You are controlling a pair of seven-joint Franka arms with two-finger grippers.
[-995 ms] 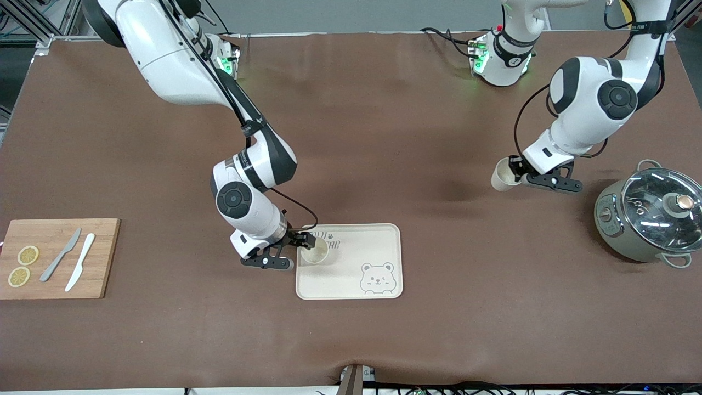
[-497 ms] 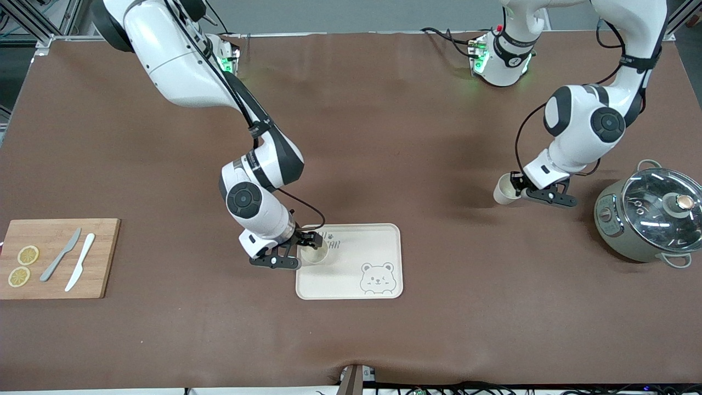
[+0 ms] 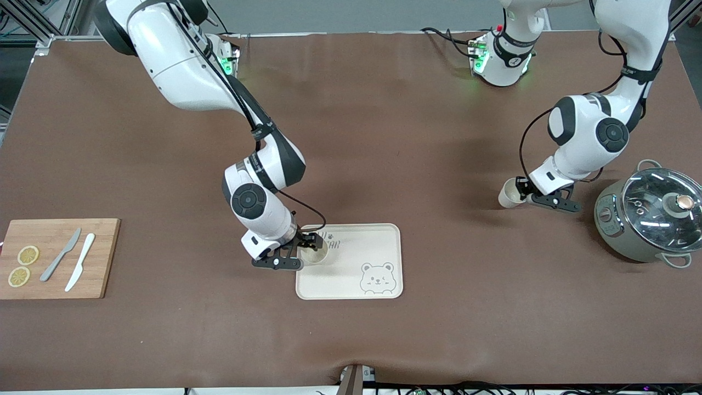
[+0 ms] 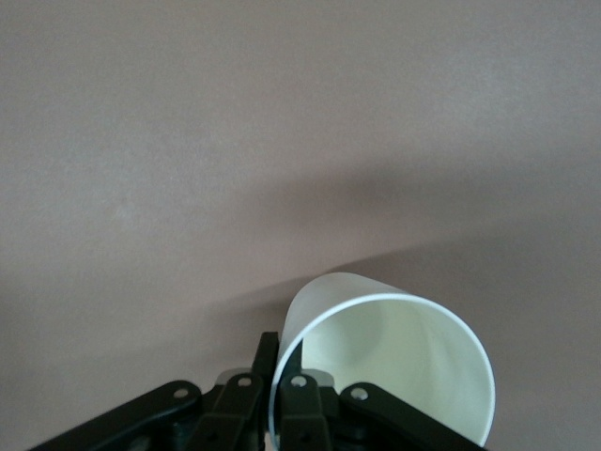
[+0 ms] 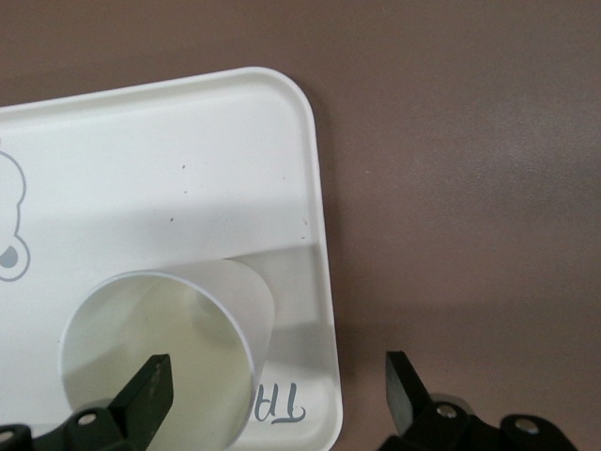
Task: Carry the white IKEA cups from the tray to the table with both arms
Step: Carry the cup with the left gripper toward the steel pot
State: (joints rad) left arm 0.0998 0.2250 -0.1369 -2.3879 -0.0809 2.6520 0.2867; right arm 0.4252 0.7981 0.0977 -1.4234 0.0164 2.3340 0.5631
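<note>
The right gripper sits low over the corner of the bear-printed tray that lies toward the right arm's end of the table and farther from the front camera, and its fingers stand spread wide, one inside the rim of a white cup and the other out over the tray's edge, so nothing is clamped. That first cup stands upright on the tray, just beside the printed lettering, with the bear drawing nearer the front camera and well apart from it. The left gripper hangs above the bare brown table between the tray and the grey-green pot, and it grips the second white cup by the wall near the rim; the cup is upright, its mouth straight up (the left wrist view shows the open rim close against the black fingers, with only tablecloth past it). This cup is down at the table top, well apart from the tray and clear of the pot, whose glass lid is in place. Toward the right arm's end of the table a wooden cutting board carries two lemon slices, a grey knife and a white knife.
</note>
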